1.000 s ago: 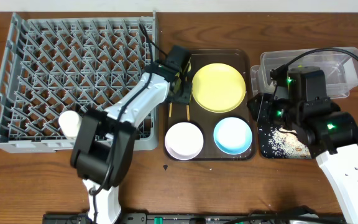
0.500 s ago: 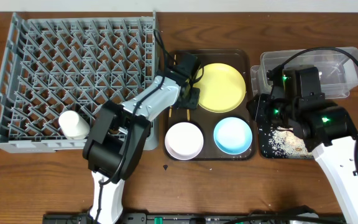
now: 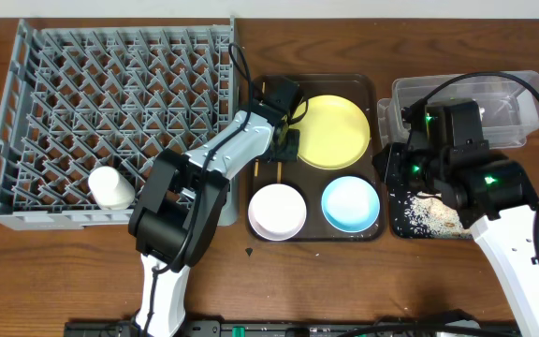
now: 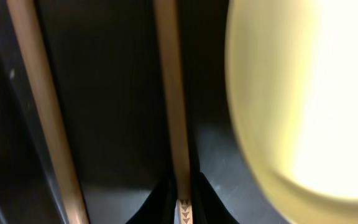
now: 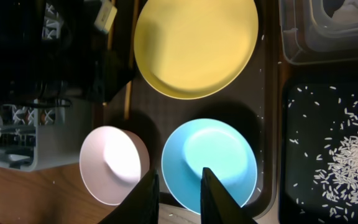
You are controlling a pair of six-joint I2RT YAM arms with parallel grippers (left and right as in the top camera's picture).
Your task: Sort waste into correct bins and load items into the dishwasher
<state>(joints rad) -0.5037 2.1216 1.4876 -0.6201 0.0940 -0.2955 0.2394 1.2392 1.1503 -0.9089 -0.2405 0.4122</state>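
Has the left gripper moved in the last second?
Yes. The left gripper moved right, closer to the yellow plate, fingers closed on a chopstick.

Yellow plate [image 3: 330, 131] (light blue bowl [image 3: 350, 203])

Overhead view evenly lit; left wrist view dim, blurred, the yellow plate [image 4: 303, 93] overexposed

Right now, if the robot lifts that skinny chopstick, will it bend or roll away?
Probably stiff: the chopstick looks like straight, thin wood. Likely light, too. The left gripper pinches one narrow spot, so it may swivel; freed on the flat tray, it might roll.
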